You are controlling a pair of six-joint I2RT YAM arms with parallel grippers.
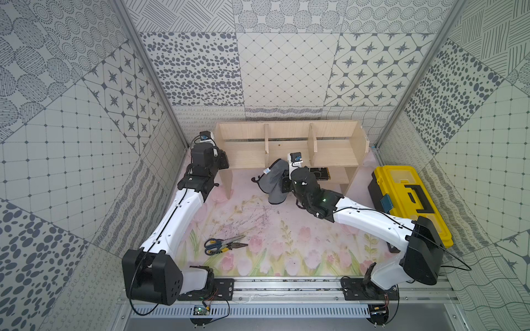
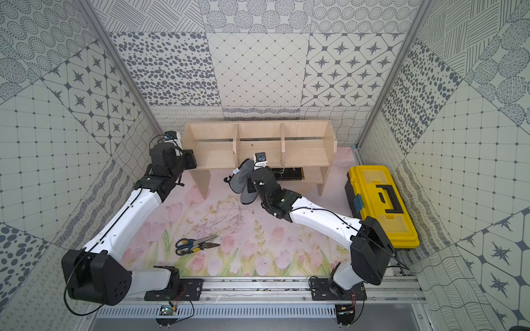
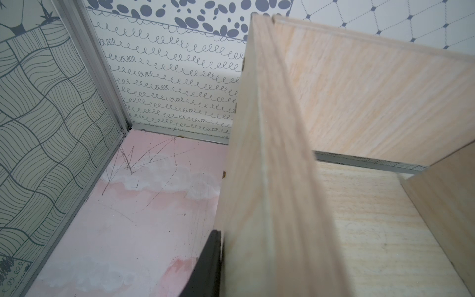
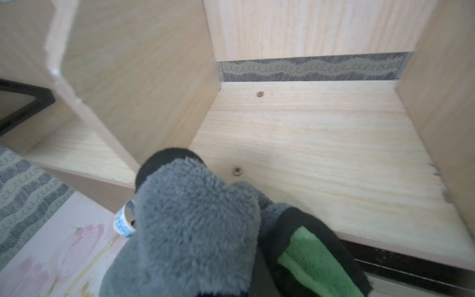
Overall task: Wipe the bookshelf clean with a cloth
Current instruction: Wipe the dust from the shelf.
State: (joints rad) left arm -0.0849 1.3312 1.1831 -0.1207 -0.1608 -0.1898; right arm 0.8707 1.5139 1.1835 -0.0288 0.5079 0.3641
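The bookshelf [image 1: 249, 156] stands upright at the back of the bench [image 1: 272, 226], against the rear wall, its three bays facing forward.

Left gripper [image 1: 223, 162]: set at the shelf's left end panel. In the left wrist view one finger [image 3: 209, 262] lies against the panel's outer face; the other is hidden behind the wood. The jaws stand narrow, straddling and clamped on that panel.

Right gripper [image 1: 284, 180]: positioned at the front edge of the middle bay. Its jaws are closed on the cloth [image 1: 274, 180]; the fingers themselves are buried in the fabric.

The cloth is bunched, grey side outward, and a green fold shows in the right wrist view [image 4: 316, 259]. Its upper part is held up at the front of the middle bay's board; the rest hangs down in front of the shelf. A small tag [image 4: 124, 222] sticks out at its side.

Also noted: a dark flat item [image 1: 319, 173] on the lower shelf, a yellow-and-black toolbox [image 1: 407, 197] to the right, and scissors [image 1: 218, 243] touching pliers [image 1: 235, 246] near the front of the bench.
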